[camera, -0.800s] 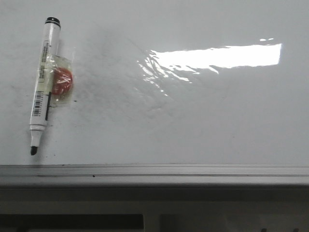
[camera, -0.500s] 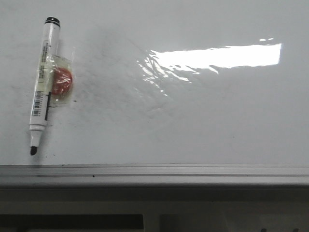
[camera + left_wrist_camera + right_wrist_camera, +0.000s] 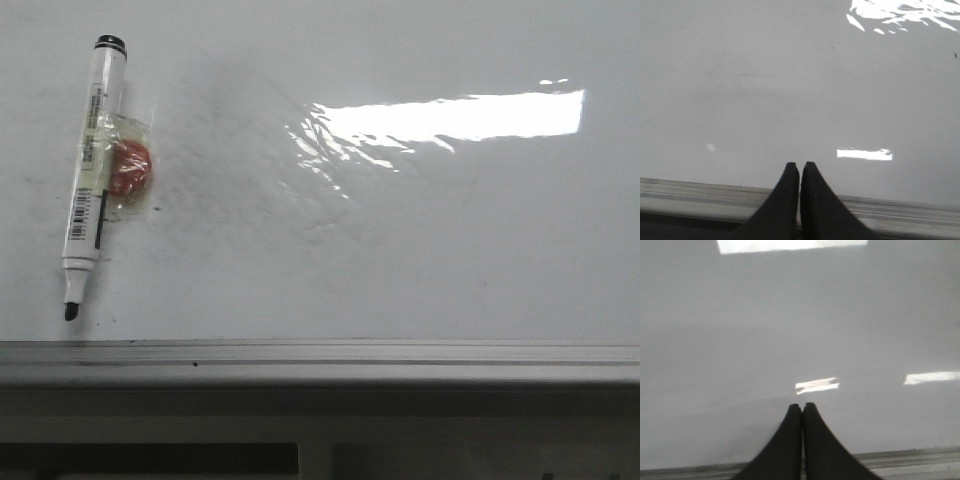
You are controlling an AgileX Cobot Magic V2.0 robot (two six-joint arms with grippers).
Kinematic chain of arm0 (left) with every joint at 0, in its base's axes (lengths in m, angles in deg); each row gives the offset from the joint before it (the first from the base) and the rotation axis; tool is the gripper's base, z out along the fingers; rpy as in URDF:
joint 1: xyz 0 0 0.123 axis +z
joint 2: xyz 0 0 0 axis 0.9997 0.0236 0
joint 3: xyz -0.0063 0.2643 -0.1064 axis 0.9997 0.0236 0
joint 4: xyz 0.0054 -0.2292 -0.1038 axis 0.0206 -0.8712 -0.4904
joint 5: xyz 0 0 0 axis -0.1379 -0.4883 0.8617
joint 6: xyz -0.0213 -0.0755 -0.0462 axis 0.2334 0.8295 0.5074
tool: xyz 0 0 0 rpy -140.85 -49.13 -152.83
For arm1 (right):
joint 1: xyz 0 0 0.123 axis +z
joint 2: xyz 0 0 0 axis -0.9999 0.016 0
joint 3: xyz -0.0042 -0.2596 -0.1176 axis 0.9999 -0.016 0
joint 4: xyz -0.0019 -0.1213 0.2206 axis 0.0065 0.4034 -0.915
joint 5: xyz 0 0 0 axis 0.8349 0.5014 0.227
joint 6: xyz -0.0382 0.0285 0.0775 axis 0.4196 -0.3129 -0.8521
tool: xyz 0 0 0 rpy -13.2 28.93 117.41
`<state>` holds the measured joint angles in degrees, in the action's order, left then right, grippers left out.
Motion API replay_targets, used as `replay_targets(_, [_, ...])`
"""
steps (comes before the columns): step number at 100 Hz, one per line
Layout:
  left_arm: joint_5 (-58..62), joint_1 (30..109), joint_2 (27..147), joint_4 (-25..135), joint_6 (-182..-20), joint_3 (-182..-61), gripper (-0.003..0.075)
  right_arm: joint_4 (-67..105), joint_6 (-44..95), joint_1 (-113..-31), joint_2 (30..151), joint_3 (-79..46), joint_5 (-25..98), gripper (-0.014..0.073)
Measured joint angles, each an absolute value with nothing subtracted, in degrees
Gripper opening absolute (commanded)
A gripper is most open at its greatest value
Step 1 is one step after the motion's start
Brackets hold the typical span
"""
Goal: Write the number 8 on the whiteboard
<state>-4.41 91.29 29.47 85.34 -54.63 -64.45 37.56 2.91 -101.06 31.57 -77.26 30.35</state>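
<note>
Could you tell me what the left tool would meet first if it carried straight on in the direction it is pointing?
Most likely the bare whiteboard. The left tool, its fingers shut, points out past the frame edge over the white surface, and nothing lies ahead in its wrist view. How steeply it points downward is unclear.

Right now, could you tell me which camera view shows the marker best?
The front view: the marker lies in full on the whiteboard, uncapped, tip toward the frame. Neither wrist view shows it, only bare board beyond the shut left gripper and right gripper.
</note>
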Motion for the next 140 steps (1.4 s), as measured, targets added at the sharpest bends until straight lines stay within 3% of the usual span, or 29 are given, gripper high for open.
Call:
replay_targets(39, [-4.4,91.3,29.5,85.3,-54.6,-64.5,-0.0020,37.6,2.9,-97.3,31.6,-77.3,30.3,-0.0063])
replay_targets(140, [-4.4,91.3,29.5,88.6,-54.6,-64.5,-0.0020,37.6,2.9,-97.3,31.6,-77.3,31.5,-0.0063])
